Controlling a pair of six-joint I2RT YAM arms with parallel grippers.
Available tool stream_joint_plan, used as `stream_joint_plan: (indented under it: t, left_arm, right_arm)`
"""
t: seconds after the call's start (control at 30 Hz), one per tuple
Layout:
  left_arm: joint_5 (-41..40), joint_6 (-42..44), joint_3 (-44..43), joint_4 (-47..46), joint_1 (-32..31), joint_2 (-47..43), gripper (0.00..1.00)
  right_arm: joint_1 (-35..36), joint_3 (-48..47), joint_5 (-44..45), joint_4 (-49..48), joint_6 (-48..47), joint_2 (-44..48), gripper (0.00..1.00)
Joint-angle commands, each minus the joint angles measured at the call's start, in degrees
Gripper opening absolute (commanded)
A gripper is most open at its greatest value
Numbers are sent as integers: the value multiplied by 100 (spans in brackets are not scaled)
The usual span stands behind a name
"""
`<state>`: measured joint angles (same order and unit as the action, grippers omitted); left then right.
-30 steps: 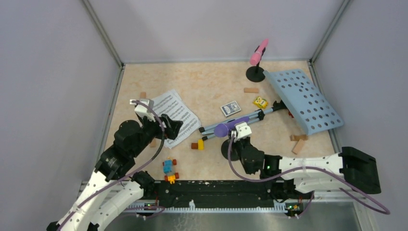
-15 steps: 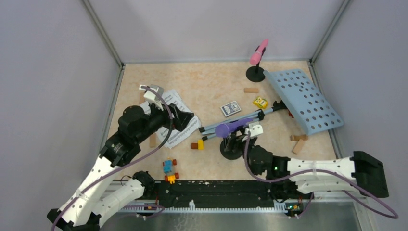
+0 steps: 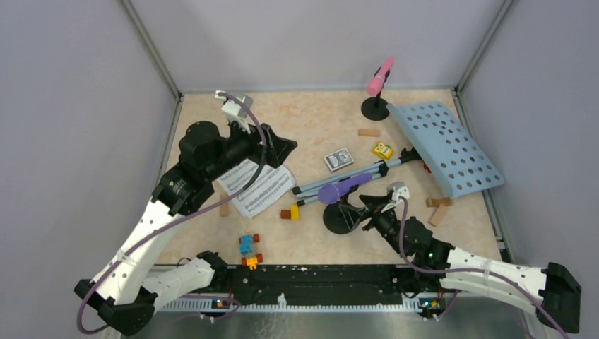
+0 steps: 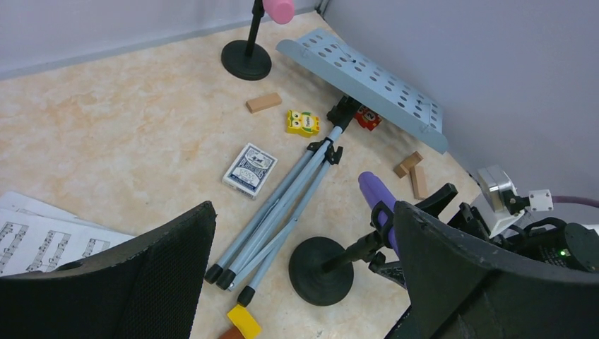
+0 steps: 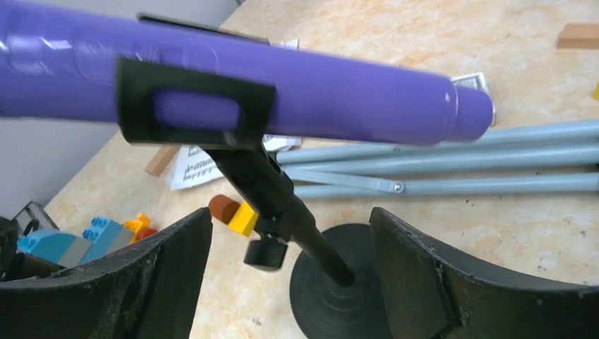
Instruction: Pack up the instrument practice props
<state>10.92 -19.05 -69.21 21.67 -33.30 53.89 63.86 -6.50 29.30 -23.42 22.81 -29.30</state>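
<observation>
Purple microphone (image 3: 339, 189) sits clipped in its black holder (image 3: 340, 221) at lower centre, so the right gripper (image 5: 286, 226) stands wide open around that holder, gripping nothing. The left gripper (image 4: 304, 215), also wide open and empty, hangs near the sheet music (image 3: 258, 189) at middle left. Beige marbled table (image 3: 311, 116) is enclosed by grey walls (image 3: 318, 42).

robot lab cell — plain grey walls (image 3: 318, 42) enclosing a tabletop (image 3: 304, 120).
</observation>
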Motion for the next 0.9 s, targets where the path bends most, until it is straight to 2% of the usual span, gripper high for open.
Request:
stream_joint_plan:
  t: [0.0,0.1,0.23,0.3,0.53,0.67,0.77,0.87]
  left_arm:
    - [131,177,-388,232,-84,331,99]
    - [-421,265,-488,298,-580,481,99]
    - [-1601,473,-875,505,-1809,978,99]
    - [-1725,437,-1133,650,-2105,1358,99]
    - [-1931,417,-1915,1268,-2602,2103,99]
    - [-2238,421,-1889,1807,-2853,2325,98]
    - [-1978,340,-1630,1949,-2867,2291,97]
    - [-1614,288,-1737,2192,-2868,2386,95]
  right_arm:
    - [-123,170,-662,-708,152,-201,80]
    - [-126,199,-586,-1310,23,-610,79]
    - [-126,158,-380,-2083,-168,-1231,76]
    - [-128,103,-266,-2347,-258,-1489,74]
    - [-124,6,37,-2837,-349,-1974,65]
    - [-127,-2,129,-2831,-275,-2017,63]
    - [-124,-35,65,-2714,-220,-2032,62]
    - [-126,-35,43,-2677,-207,-2059,60]
